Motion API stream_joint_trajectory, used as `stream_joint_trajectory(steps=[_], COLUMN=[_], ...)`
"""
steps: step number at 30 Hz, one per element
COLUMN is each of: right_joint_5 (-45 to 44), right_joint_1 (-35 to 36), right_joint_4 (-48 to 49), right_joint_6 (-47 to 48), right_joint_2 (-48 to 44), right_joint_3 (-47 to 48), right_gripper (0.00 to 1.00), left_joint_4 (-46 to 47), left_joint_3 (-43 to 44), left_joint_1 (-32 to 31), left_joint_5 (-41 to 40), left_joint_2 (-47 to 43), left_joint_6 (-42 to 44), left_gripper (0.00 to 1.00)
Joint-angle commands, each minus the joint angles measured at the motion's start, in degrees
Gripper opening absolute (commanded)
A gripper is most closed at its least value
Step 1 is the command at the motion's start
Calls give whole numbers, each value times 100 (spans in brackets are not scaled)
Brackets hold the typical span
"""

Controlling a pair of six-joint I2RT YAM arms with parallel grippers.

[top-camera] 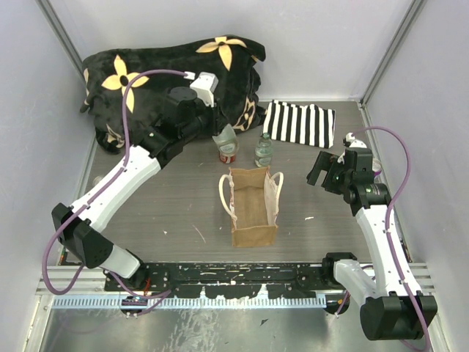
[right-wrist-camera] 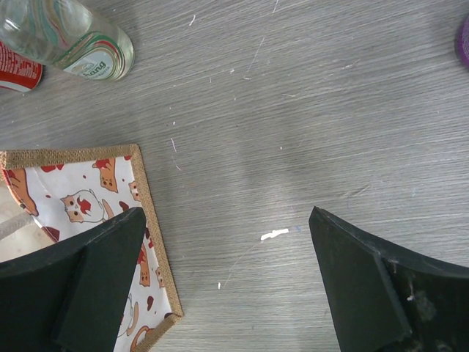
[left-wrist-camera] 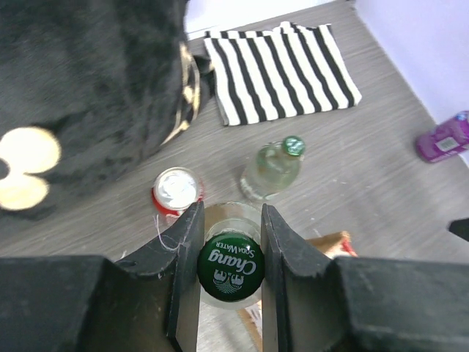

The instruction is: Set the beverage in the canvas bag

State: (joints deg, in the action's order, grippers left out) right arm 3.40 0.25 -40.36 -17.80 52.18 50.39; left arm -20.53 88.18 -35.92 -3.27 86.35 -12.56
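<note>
My left gripper (left-wrist-camera: 231,214) is shut on the neck of a clear glass soda-water bottle (left-wrist-camera: 230,268) with a green cap; from above this beverage (top-camera: 224,137) shows at the gripper (top-camera: 218,132), behind the bag. The canvas bag (top-camera: 253,207) stands open in the middle of the table, tan with pale loop handles; its rim and cat-print outer side show in the right wrist view. A second glass bottle (top-camera: 264,149) (left-wrist-camera: 272,170) stands upright behind the bag. My right gripper (top-camera: 327,173) (right-wrist-camera: 227,224) hangs open right of the bag, nothing between its fingers.
A red can (top-camera: 228,155) (left-wrist-camera: 176,190) stands beside the held bottle. A black blanket with yellow flowers (top-camera: 168,70) fills the back left. A black-and-white striped cloth (top-camera: 300,123) lies at the back right. A small purple bottle (left-wrist-camera: 443,138) lies near the right wall.
</note>
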Motion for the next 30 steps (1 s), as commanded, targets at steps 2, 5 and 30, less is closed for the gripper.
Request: stream_joint_trajectory(steps=[2, 5, 30], right_joint_5=[23, 14, -10], right_joint_1=[1, 1, 1], right_joint_4=[265, 265, 283], right_joint_6=[-41, -39, -71], right_joint_2=[-180, -182, -226], right_joint_3=[-30, -51, -189], right_gripper=[100, 100, 100], left_joint_4=[551, 551, 1061], left_joint_3=[570, 588, -674], left_joint_1=[-373, -620, -1646], left_joint_5=[456, 534, 182], left_joint_2=[-61, -92, -134], left_joint_6=[-84, -3, 60], left_gripper=[0, 0, 0])
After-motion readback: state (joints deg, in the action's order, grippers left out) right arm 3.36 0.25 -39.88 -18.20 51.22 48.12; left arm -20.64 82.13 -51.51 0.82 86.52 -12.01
